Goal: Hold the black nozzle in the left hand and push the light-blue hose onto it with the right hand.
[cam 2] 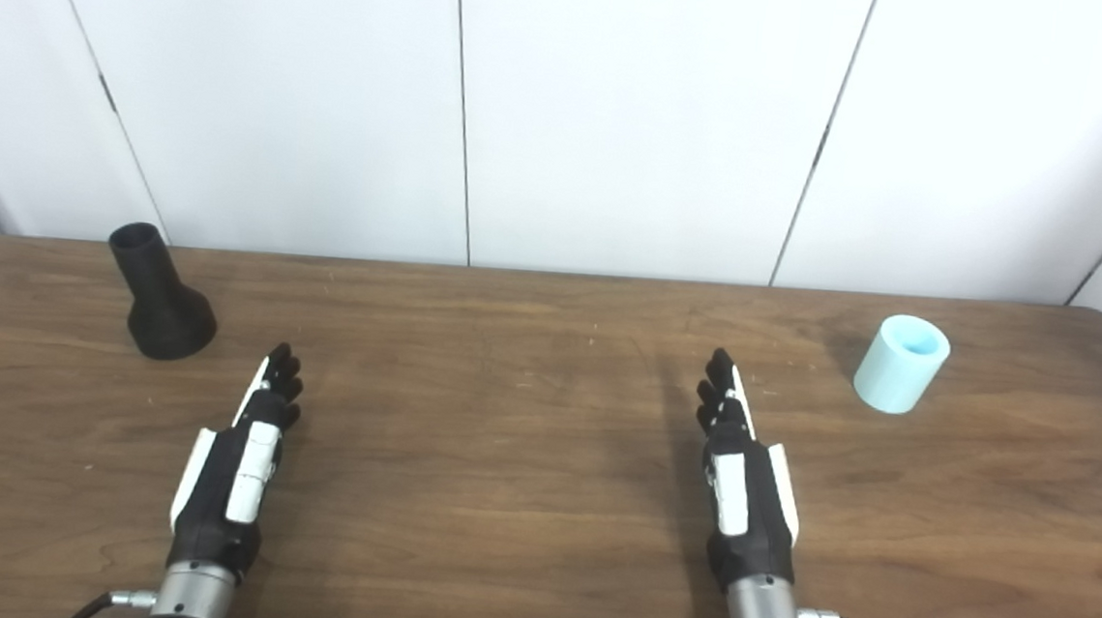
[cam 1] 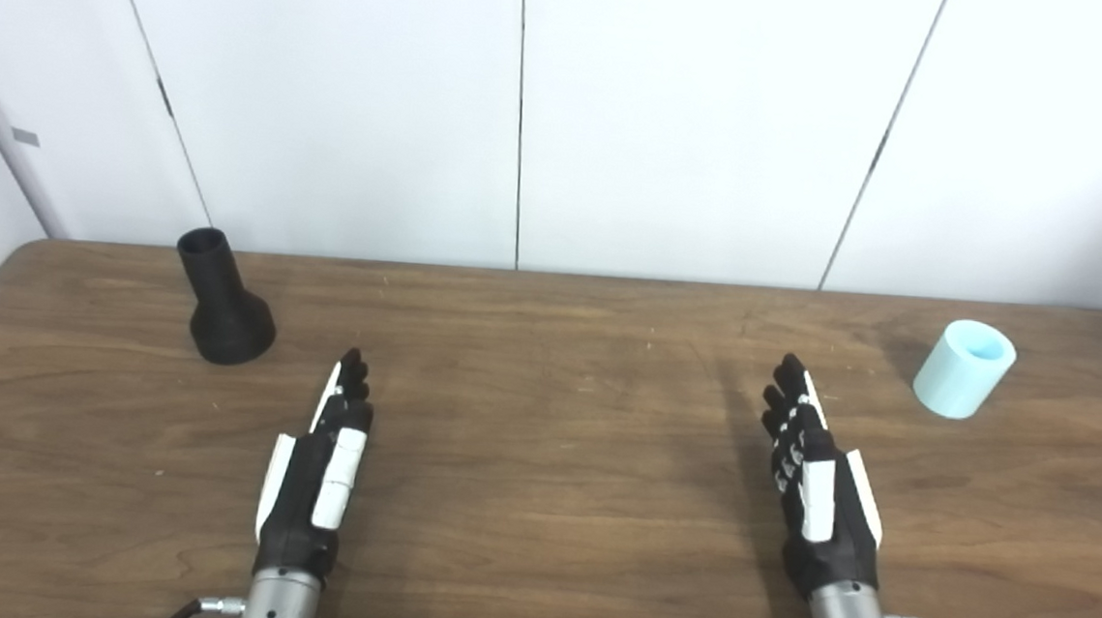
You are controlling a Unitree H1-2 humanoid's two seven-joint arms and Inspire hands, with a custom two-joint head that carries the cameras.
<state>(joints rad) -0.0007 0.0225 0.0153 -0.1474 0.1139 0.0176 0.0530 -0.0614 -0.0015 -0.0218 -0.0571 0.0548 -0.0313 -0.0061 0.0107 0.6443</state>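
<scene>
In the left eye view, our left robot hand (cam 1: 315, 472) and right robot hand (cam 1: 815, 483) hover above the table, fingers extended, holding nothing. In the right eye view, the black nozzle (cam 2: 161, 296) stands beyond-left of the left one, the light-blue hose (cam 2: 901, 364) beyond-right of the right one; everything remains undone.

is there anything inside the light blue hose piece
The light-blue hose stands upright, open end up. Only a pale inner wall shows through the opening, nothing sticking out. Its bottom is hidden by the wall, so I cannot rule out something small.
</scene>
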